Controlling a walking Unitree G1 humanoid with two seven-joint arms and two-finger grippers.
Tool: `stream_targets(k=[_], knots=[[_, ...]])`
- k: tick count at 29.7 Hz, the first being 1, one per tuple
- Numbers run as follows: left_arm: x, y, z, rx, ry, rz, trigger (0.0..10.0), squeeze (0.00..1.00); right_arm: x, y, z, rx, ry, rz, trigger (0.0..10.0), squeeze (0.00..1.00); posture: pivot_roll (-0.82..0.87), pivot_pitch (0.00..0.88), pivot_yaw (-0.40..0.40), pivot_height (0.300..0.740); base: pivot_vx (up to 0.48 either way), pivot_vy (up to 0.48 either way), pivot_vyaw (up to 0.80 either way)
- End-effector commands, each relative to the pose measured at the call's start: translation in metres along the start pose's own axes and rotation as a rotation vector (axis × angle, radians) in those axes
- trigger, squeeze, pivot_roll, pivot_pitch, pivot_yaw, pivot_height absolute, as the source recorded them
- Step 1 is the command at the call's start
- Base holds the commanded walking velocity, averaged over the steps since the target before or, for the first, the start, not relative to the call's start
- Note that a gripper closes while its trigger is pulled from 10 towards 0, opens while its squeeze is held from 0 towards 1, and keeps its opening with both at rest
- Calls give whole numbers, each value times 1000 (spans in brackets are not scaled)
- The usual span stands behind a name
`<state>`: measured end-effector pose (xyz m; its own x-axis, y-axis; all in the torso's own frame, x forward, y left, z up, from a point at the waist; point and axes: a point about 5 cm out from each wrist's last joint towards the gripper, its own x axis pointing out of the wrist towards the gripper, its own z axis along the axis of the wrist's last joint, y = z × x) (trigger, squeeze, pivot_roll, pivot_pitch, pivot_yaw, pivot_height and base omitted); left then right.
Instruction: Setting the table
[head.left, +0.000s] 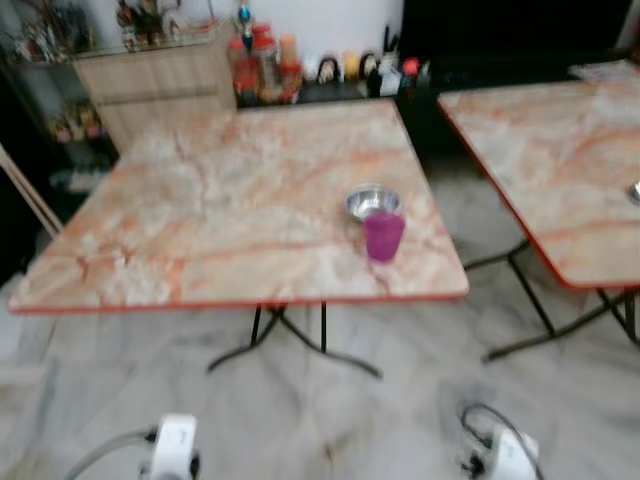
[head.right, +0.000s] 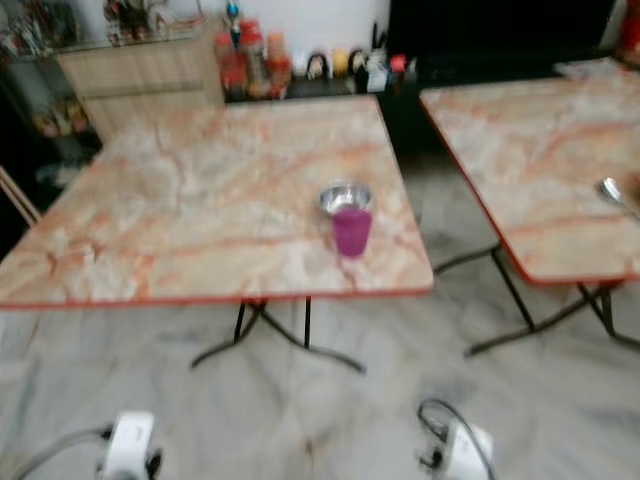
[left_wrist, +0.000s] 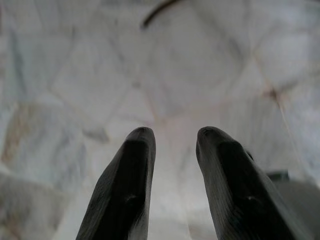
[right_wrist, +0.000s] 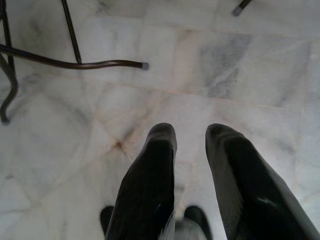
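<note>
the near table carries a steel bowl with a purple cup touching its front edge, both close to the table's right front corner. a second table stands to the right, apart from the first, with a spoon lying at the right edge of the view. a cabinet and a row of bottles and jars sit against the far wall. the picture is soft, so finer detail on the tableware cannot be read.

judgement: the step in hand appears to be an approach on foot toward the tables, with nothing yet carried. to do it well, the robot should close in squarely on whichever table holds the next item, stop short of the folding legs that splay across the marble floor, and only then raise an arm. the cup stands near the edge and looks easy to knock.

left gripper: hangs low over the floor, fingers parted by a modest gap, holding nothing, touching nothing. right gripper: likewise low, fingers slightly parted, empty, clear of the table leg.
</note>
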<state>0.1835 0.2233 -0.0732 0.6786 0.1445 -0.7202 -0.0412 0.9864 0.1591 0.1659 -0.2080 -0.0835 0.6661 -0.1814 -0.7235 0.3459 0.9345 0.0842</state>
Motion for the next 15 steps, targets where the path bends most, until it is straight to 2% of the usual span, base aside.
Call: stream_targets(k=[1, 15], knots=[[1, -5, 4, 0, -6, -6, 10000, 0, -1, -8, 0, -12, 4, -22, 10000, 0, -48, 0, 66, 740, 277, 0, 406], [2, -9, 5, -21, -6, -5, 10000, 0, 0, -10, 1, 17, 23, -30, 10000, 0, -47, 0, 57, 740, 0, 0, 0]])
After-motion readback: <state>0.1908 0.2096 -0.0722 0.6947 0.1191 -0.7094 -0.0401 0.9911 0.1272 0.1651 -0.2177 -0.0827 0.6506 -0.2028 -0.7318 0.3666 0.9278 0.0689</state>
